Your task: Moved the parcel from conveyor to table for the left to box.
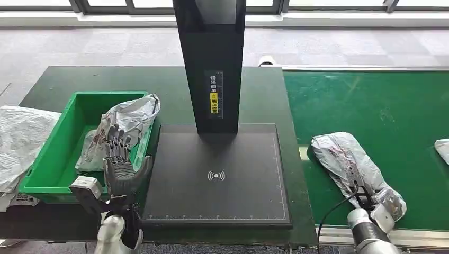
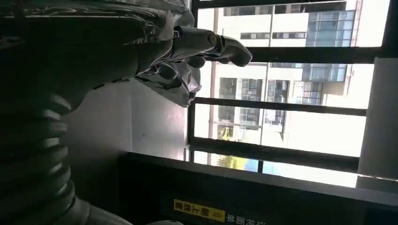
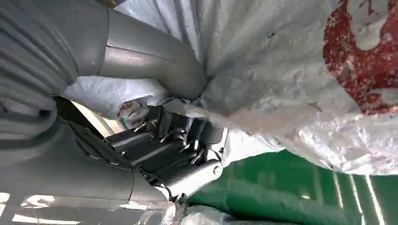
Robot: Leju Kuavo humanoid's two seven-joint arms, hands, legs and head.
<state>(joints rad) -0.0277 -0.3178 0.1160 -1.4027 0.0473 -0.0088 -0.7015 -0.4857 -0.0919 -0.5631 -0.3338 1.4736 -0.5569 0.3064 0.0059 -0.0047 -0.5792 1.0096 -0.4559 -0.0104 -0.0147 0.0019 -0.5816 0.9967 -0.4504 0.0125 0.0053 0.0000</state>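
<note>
Our right hand (image 1: 377, 207) is clamped on the near end of the parcel (image 1: 349, 161), which lies on the green conveyor (image 1: 370, 106) just right of the counter (image 1: 159, 84); in the right wrist view the thumb (image 3: 155, 61) presses into the crumpled white wrap (image 3: 281, 84) and the darker fingers (image 3: 178, 140) curl beneath it. Our left hand (image 1: 120, 166) is up over the near right corner of the green box (image 1: 53, 153), fingers apart and pointing away from us, holding nothing. A second bag (image 1: 124, 129) sits inside the box, leaning on its right wall. The black scanner pad (image 1: 217, 174) with its post (image 1: 212, 63) sits mid-counter, between box and conveyor. More white bags (image 1: 18, 143) lie left of the box, and another one (image 1: 442, 149) shows at the conveyor's far right edge.
</note>
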